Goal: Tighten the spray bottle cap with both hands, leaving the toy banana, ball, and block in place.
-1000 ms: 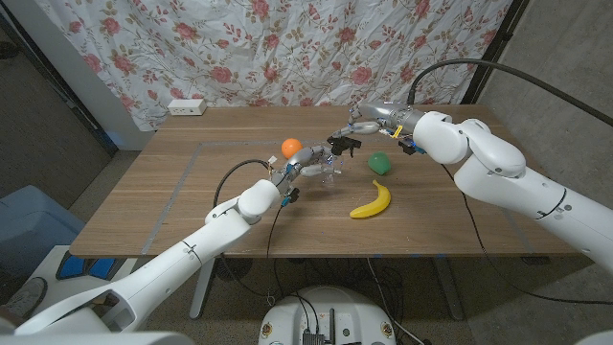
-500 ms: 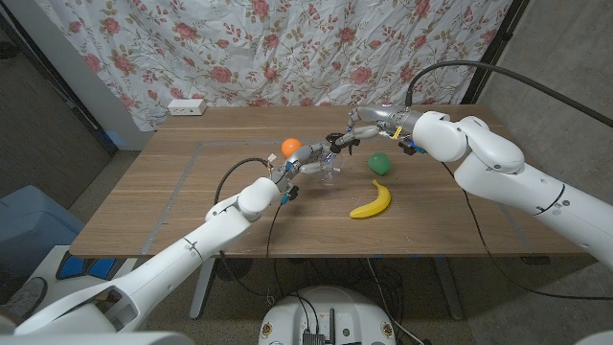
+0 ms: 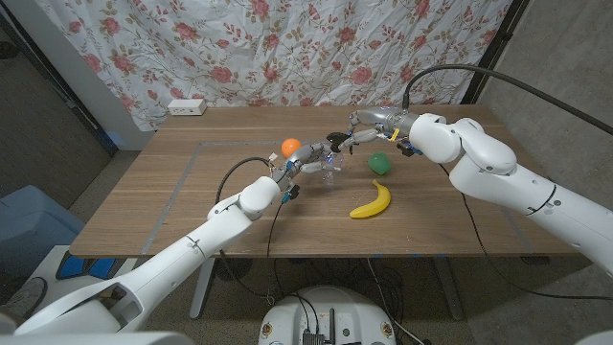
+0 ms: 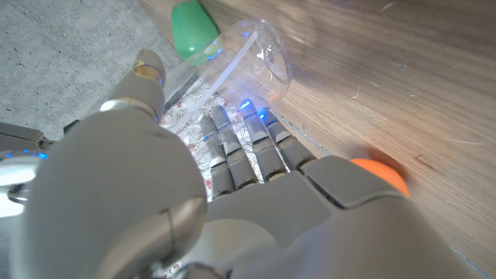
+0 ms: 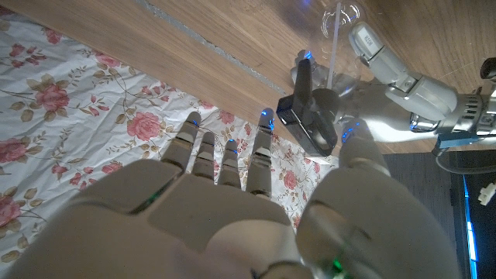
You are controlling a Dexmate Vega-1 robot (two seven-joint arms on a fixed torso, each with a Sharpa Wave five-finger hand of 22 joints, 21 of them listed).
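A clear spray bottle [image 3: 331, 171] stands near the table's middle, gripped low by my left hand [image 3: 308, 167]. In the left wrist view, the fingers [image 4: 232, 147] wrap the clear bottle [image 4: 252, 58]. Its black spray cap [image 3: 337, 142] sits on top, with my right hand [image 3: 362, 127] reaching in from the right. In the right wrist view, the thumb [image 5: 355, 147] and a finger [image 5: 262, 143] are spread open on either side of the cap [image 5: 310, 116]. The orange ball [image 3: 290, 147] lies just left of the bottle, the green block [image 3: 380, 162] to its right, and the yellow toy banana [image 3: 372, 200] nearer me.
A white power strip [image 3: 187, 106] lies at the table's far left edge, in front of a flowered curtain [image 3: 287, 48]. A taped line [image 3: 182, 177] runs across the left half of the wooden table [image 3: 144, 211].
My right hand and the black cap have shifted slightly left over the bottle. My left hand keeps its grip; the ball, block and banana have not moved.
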